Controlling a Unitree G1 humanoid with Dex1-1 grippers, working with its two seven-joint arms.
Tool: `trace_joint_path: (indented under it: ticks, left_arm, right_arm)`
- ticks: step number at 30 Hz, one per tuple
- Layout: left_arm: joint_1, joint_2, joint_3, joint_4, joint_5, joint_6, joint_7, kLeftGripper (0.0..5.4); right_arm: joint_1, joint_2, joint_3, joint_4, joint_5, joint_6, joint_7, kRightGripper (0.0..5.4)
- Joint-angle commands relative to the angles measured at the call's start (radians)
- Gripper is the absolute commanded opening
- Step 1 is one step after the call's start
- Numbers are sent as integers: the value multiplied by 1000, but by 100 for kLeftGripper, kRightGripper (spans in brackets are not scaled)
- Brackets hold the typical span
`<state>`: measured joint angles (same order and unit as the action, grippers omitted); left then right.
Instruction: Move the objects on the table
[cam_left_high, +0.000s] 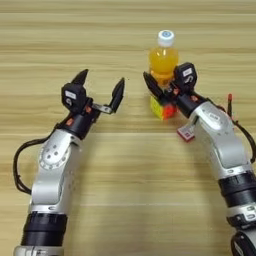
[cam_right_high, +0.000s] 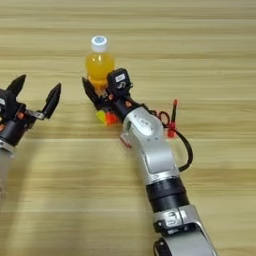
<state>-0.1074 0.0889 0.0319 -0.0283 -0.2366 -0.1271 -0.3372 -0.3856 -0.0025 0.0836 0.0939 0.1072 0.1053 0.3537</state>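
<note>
Right gripper (cam_left_high: 162, 89) is raised well above the puzzle cube (cam_left_high: 164, 109), its fingers part shut on the orange drink bottle (cam_left_high: 163, 59). Left gripper (cam_left_high: 100, 87) hovers well to the left over bare table (cam_left_high: 60, 45), fingers spread wide, holding nothing. Small white-and-red card (cam_left_high: 186, 132) lies just near-right of the cube, partly under the right forearm. Main risk: the bottle stands upright touching or just behind the right gripper, so any push toward the far side, or a lift that swings the wrist back, would likely tip it; it is tall, narrow and probably rolls once down. Second risk: the forearm dragging the card as it withdraws. The loose cable on the right arm could snag things. Open room: wide bare wood left, far and near; no table edge shows. Safest path for the bottle looks near or leftward, away from cube.
</note>
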Motion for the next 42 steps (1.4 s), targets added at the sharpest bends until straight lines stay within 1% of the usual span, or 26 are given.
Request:
trace_joint_path:
  ticks: [1,5,10,13,16,19,21,25,29,32,37,42]
  left_arm:
    - [-34,-12,27,67,48,-47,69,540]
    - [-52,-17,43,117,62,-83,109,540]
    - [-64,-25,38,159,69,-105,116,540]
    - [-67,-26,36,169,71,-111,119,540]
    - [-70,-27,39,177,74,-119,125,540]
    - [-81,-27,56,207,81,-135,148,540]
    - [-85,-27,63,222,81,-141,156,540]
    - [-91,-28,71,240,79,-152,163,540]
    - [-91,-28,71,243,78,-156,164,540]
    - [-90,-28,70,244,78,-157,162,540]
    - [-90,-27,71,248,77,-158,160,540]
    - [-89,-27,70,247,78,-159,158,540]
  right_arm:
    - [-5,-40,-64,-50,34,21,-20,344]
    - [-4,-86,-125,-39,45,17,-38,344]
    - [12,-140,-193,0,54,-1,-56,344]
    - [20,-165,-229,35,46,-26,-77,344]
    - [33,-197,-260,91,32,-68,-98,344]
    - [39,-233,-308,179,35,-108,-121,344]
    - [36,-247,-328,227,40,-131,-131,344]
    - [14,-276,-369,366,42,-195,-157,343]
    - [-8,-296,-398,467,49,-252,-176,343]
    - [-26,-315,-411,543,43,-301,-191,343]
    - [-47,-325,-404,629,22,-396,-213,343]
    - [-74,-335,-405,728,25,-458,-219,343]
